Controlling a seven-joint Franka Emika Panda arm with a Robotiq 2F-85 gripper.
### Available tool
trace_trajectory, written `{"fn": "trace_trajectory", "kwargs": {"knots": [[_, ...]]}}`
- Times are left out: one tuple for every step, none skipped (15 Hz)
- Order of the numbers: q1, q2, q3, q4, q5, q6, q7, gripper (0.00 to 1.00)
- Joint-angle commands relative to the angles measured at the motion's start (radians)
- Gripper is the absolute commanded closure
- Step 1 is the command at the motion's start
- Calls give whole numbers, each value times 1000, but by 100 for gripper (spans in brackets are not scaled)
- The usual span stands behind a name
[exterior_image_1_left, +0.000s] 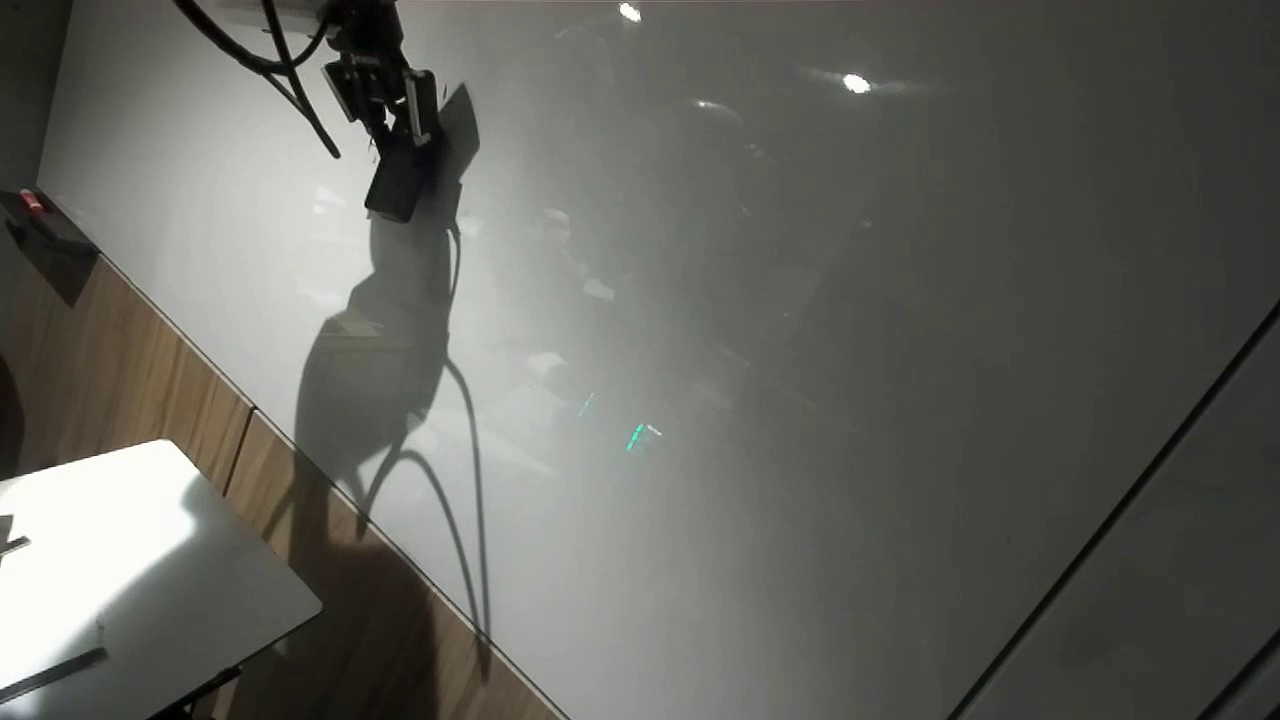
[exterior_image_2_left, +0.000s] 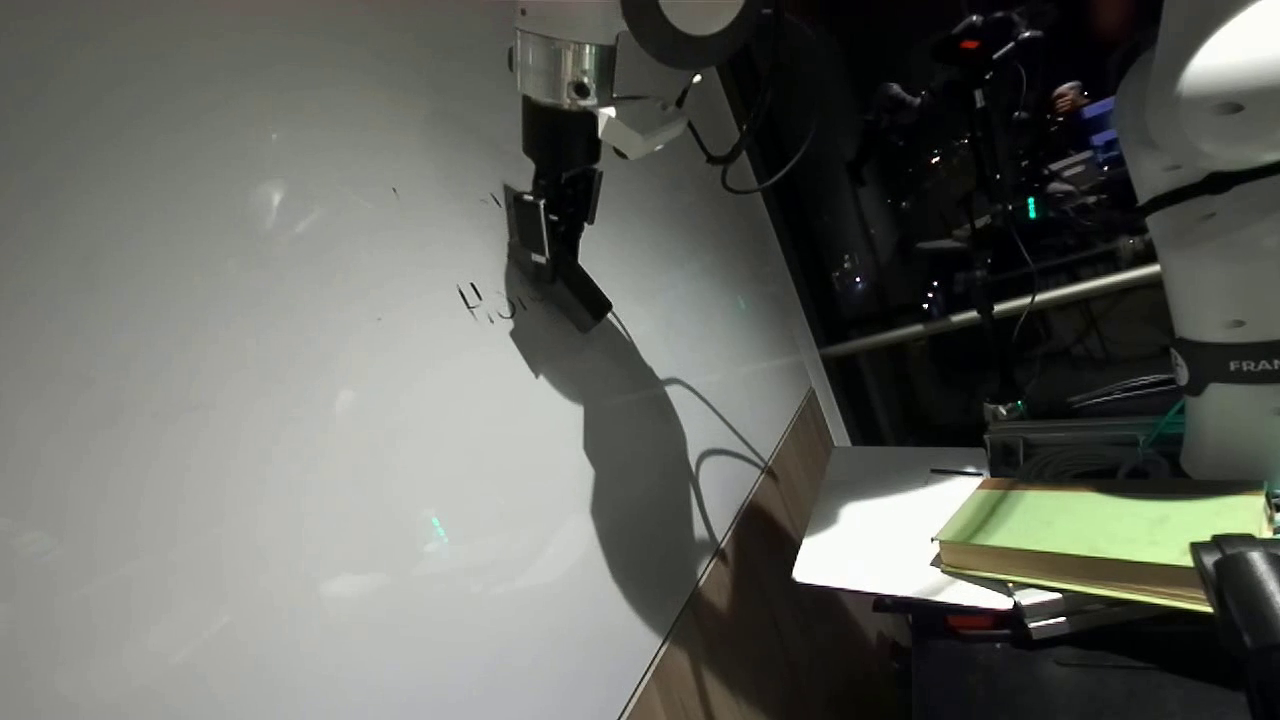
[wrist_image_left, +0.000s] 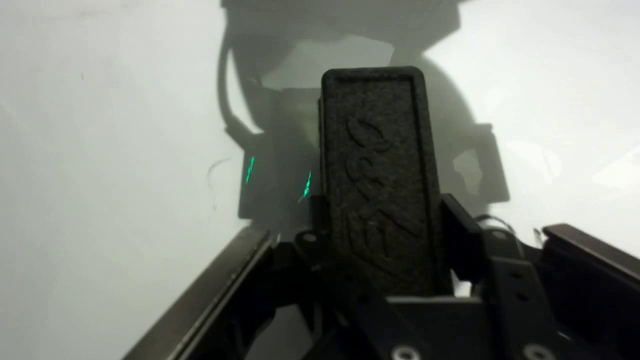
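Two-fingered black pincer (wrist_image_left: 387, 220) pinching a black oblong eraser (wrist_image_left: 382, 165) with raised lettering, before a glossy white board (exterior_image_1_left: 700, 300); whether eraser and board touch cannot be determined. In an exterior view, a dark box-shaped tray (exterior_image_1_left: 64, 230) at the board's corner bears a small red object (exterior_image_1_left: 32, 201).

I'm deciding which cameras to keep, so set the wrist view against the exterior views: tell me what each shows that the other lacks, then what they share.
Only the wrist view: readable relief lettering on the face of the black eraser.

Only the exterior views: the wood-grain panel and white tabletop, in both; a green book, in an exterior view.

Shared by all: the gripper closed on the eraser, the whiteboard behind it, and a dark shadow on that board.
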Motion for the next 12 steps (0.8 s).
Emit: {"fn": "trace_trajectory", "kwargs": {"knots": [[-1,49,-14,-23,-26,54,27,70],[-11,79,-18,-17,-40,72,31,70],[-14,93,-25,-17,-45,83,32,70],[-16,109,-27,-13,-54,90,40,70],[-14,118,-28,-14,-61,93,49,70],[-15,124,-26,-16,-73,94,65,70],[-12,130,-24,-17,-78,93,77,70],[-7,133,-23,-20,-80,92,87,70],[-5,132,-15,-25,-92,91,108,70],[-1,131,-11,-27,-100,89,120,70],[3,128,-8,-26,-107,86,131,70],[8,129,-7,-20,-111,81,138,70]]}}
